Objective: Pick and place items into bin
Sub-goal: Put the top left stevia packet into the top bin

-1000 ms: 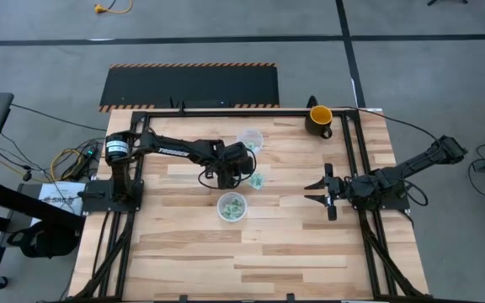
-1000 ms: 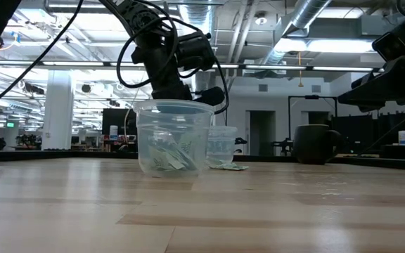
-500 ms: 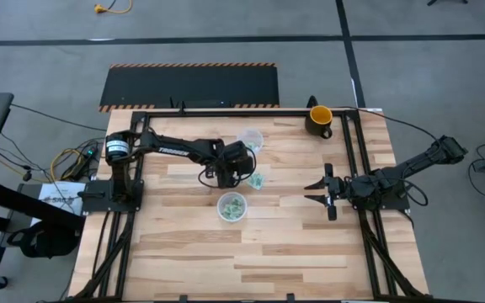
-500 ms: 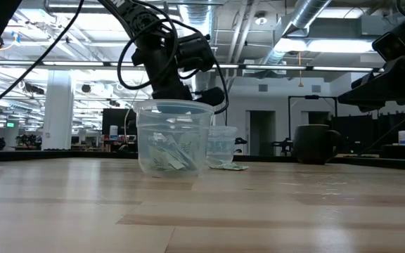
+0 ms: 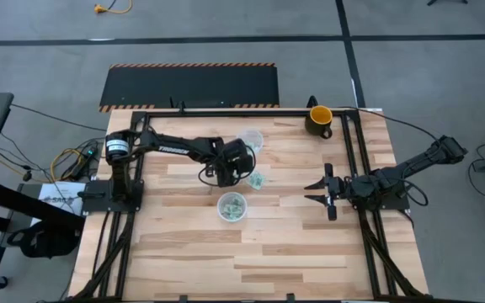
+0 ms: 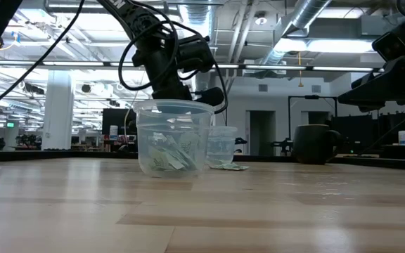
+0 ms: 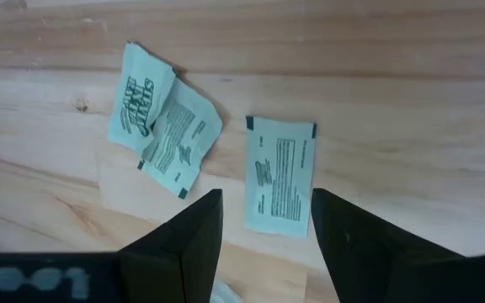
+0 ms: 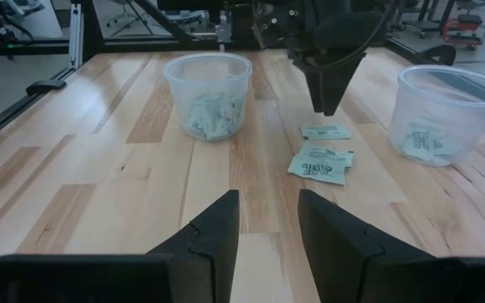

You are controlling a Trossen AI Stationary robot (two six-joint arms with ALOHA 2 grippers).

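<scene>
Three pale green packets lie flat on the wood: one alone (image 7: 280,172) and two overlapping (image 7: 165,126), seen as a small patch (image 5: 258,179) in the high view. My left gripper (image 7: 263,210) hangs open just above them, pointing steeply down, its fingers on either side of the lone packet's near end without touching it. A clear cup (image 5: 231,206) toward the near edge holds several packets. A second clear cup (image 5: 249,139) behind my left gripper holds a few (image 8: 423,139). My right gripper (image 5: 320,192) waits open at the right.
A dark mug with a yellow inside (image 5: 319,120) stands at the far right corner. Black frame rails (image 5: 226,112) run along the far and side edges. Bare wood spreads across the near half of the table (image 5: 251,261).
</scene>
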